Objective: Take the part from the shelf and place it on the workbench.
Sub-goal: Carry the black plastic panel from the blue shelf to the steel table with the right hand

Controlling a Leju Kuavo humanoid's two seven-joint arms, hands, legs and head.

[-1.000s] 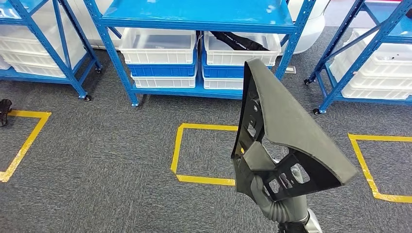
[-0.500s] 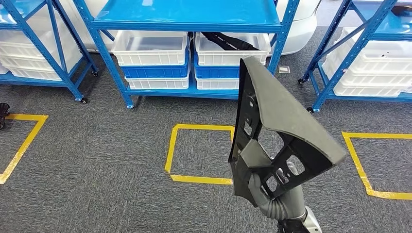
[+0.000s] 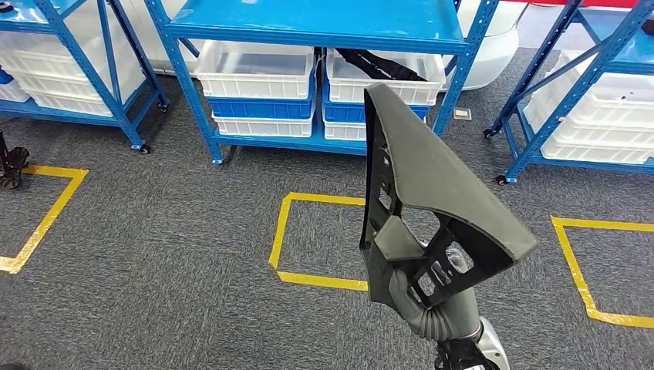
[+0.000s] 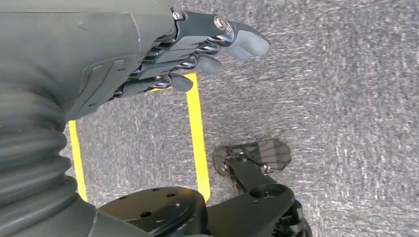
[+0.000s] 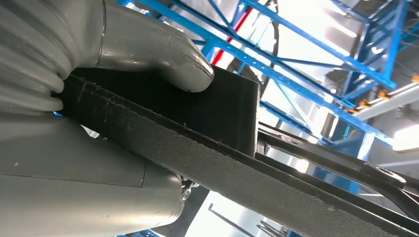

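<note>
A large dark grey triangular part point(image 3: 432, 193) with cut-out openings stands upright in the lower middle of the head view, above the carpet. My right hand point(image 3: 420, 304) grips it at its lower end. In the right wrist view the grey thumb point(image 5: 163, 54) presses on the part's dark block point(image 5: 217, 111), and the part's long textured edge runs away from the hand. My left hand point(image 4: 197, 49) hangs over the grey carpet, holding nothing, its fingers held straight and close together.
Blue metal shelves point(image 3: 324, 27) with white and blue bins point(image 3: 258, 73) stand ahead on the grey carpet, with more shelving at the far left point(image 3: 69, 62) and right point(image 3: 594, 85). Yellow tape squares point(image 3: 281, 231) mark the floor. A black wheeled base point(image 3: 11, 166) sits at the left edge.
The whole view has shifted slightly as the camera moved, first a little to the right, then back. The part stays gripped in my right hand, now slightly further left in the picture.
</note>
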